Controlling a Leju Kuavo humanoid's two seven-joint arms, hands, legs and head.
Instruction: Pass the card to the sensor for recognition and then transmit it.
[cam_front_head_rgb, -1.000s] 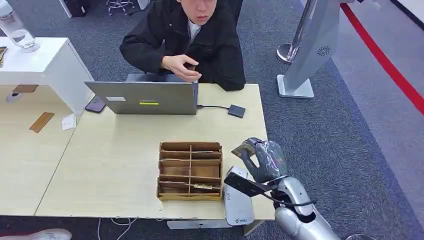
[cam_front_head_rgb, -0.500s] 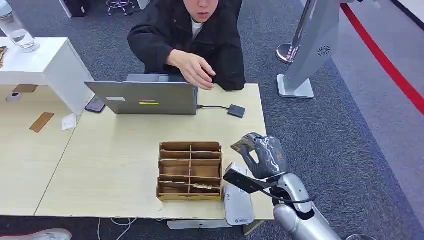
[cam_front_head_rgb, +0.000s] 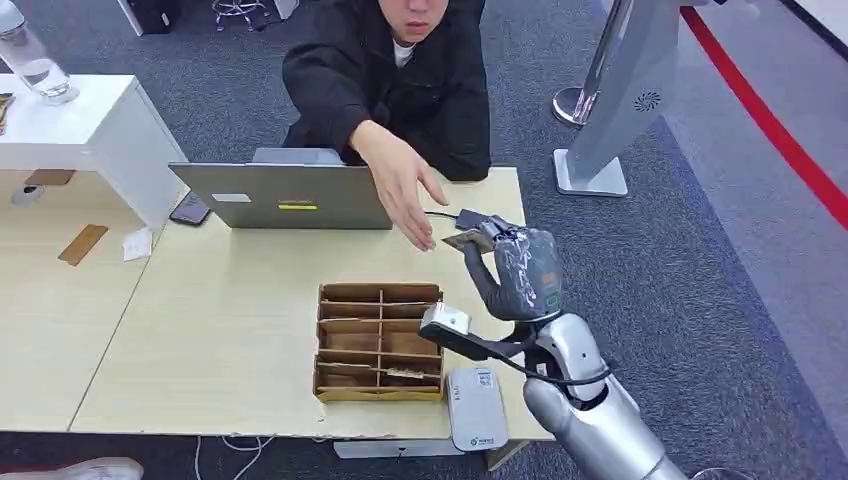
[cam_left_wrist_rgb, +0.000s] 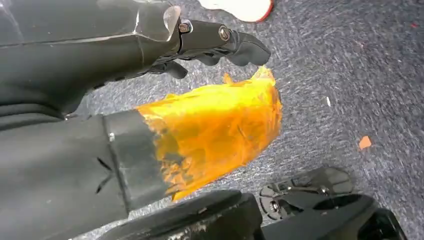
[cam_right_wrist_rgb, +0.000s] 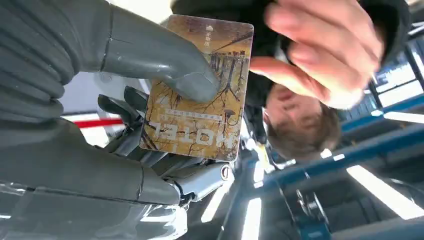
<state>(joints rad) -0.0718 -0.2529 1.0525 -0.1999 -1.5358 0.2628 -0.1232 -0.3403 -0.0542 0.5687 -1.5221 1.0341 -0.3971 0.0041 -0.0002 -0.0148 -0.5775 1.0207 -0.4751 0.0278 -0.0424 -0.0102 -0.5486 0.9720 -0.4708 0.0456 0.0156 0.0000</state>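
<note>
Beyond the table's (cam_front_head_rgb: 230, 330) far end, a person's hand (cam_front_head_rgb: 400, 195) reaching in, palm open, just beside the card. Right hand (cam_front_head_rgb: 520, 275) raised past the wooden tray (cam_front_head_rgb: 380, 342), thumb and fingers pinching the card (cam_right_wrist_rgb: 200, 90). Probably light, stiff, slick; best taken by its free edge. Left hand (cam_left_wrist_rgb: 210, 35): open and empty.

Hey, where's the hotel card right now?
In the head view, the card is held up in the right hand over the table's right side, just short of the person's outstretched hand.

Brown hotel card (cam_right_wrist_rgb: 200, 90), pinched in right hand (cam_front_head_rgb: 520, 275)
</note>
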